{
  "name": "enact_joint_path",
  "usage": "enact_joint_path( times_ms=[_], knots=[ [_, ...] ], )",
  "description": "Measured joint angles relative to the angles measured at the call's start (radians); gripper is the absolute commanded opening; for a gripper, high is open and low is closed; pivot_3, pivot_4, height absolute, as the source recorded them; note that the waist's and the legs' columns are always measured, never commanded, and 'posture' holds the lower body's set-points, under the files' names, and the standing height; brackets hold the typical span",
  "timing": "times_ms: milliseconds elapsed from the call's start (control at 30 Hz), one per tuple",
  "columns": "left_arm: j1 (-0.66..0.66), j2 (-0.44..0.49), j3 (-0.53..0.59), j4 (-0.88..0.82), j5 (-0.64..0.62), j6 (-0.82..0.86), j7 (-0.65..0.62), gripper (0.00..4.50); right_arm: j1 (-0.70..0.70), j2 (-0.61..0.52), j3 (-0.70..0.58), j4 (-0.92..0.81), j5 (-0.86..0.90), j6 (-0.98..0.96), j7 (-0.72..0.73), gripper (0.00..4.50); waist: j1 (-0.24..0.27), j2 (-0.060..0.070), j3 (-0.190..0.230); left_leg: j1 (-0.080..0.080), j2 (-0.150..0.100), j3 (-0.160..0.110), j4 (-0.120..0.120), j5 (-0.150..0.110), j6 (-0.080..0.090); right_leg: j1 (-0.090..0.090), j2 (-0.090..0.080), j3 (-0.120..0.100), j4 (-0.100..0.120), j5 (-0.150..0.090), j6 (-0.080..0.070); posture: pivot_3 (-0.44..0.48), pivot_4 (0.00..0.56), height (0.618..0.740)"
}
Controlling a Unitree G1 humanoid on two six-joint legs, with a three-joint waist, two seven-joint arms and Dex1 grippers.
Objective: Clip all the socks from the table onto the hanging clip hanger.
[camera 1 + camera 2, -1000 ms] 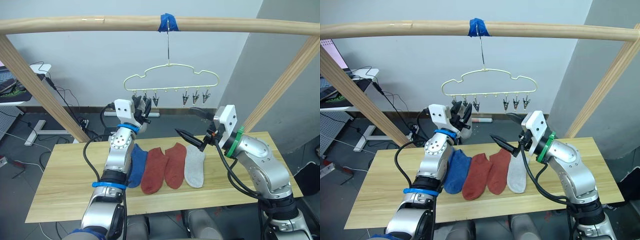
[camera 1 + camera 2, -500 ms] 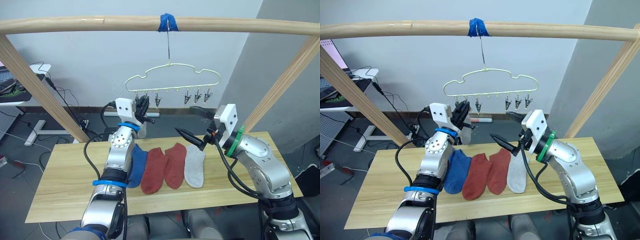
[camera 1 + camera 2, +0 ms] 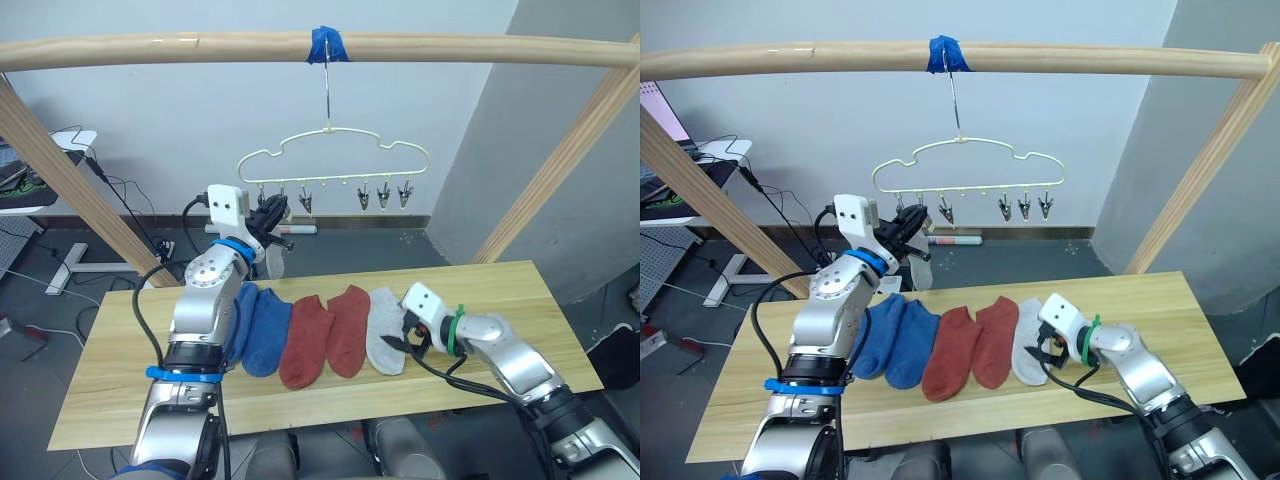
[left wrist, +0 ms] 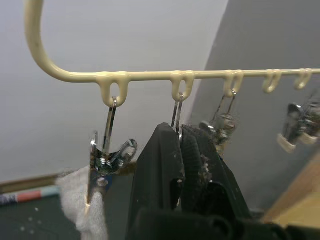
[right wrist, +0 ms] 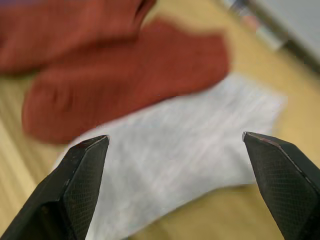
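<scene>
The pale-yellow clip hanger (image 3: 331, 151) hangs by its hook from the top pole. At its left end a light grey sock (image 3: 273, 263) dangles from the first clip (image 4: 102, 162). My left gripper (image 4: 180, 132) is raised just beside it, shut on the second clip. On the table (image 3: 120, 390) lie two blue socks (image 3: 258, 330), two rust-red socks (image 3: 325, 335) and one light grey sock (image 5: 185, 150) in a row. My right gripper (image 5: 177, 142) hovers low over that grey sock, wide open, with nothing between its fingers.
The wooden frame's top pole (image 3: 150, 45) crosses overhead, with slanted poles at the left (image 3: 70, 180) and right (image 3: 560, 170). Several free clips (image 3: 383, 195) hang along the hanger's right half. A desk with cables (image 3: 40, 170) stands behind on the left.
My right gripper has dropped from mid-air down to the grey sock on the table. My left arm has shifted, and a second blue sock now shows beside the first.
</scene>
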Motion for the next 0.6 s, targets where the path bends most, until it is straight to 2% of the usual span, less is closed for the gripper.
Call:
enact_joint_path(
  times_ms=[100,233,533,600],
  knots=[
    [0.016,0.029,0.008,-0.086,-0.071,0.157,-0.021,0.01,-0.078,0.034,0.004,0.150,-0.041,-0.082,0.002,4.50,-0.003,0.000,0.000,0.003,0.000,0.000,0.000,0.000,0.000,0.004,0.000,0.000,-0.001,0.001,0.001,-0.109,0.163,0.740],
    [0.026,0.072,0.023,-0.166,-0.121,0.285,-0.033,0.01,-0.127,0.080,-0.003,0.294,-0.068,-0.149,0.005,4.50,-0.002,0.000,0.000,0.006,0.000,-0.001,-0.001,0.000,0.000,0.007,0.000,-0.001,-0.003,0.000,0.000,-0.083,0.167,0.740],
    [0.071,0.072,0.035,-0.262,-0.160,0.363,-0.020,0.01,-0.198,0.148,-0.029,0.490,-0.094,-0.171,0.021,4.50,0.010,0.000,0.000,0.009,0.000,-0.001,-0.001,0.000,0.000,0.010,0.000,-0.001,-0.002,0.000,0.000,-0.051,0.168,0.740],
    [0.077,0.072,0.035,-0.278,-0.164,0.377,-0.019,0.00,-0.206,0.147,-0.035,0.506,-0.097,-0.170,0.042,4.11,0.014,0.000,0.000,0.012,0.000,-0.001,-0.001,0.000,0.000,0.013,0.000,0.000,-0.003,0.000,0.000,-0.048,0.167,0.740]
  ],
)
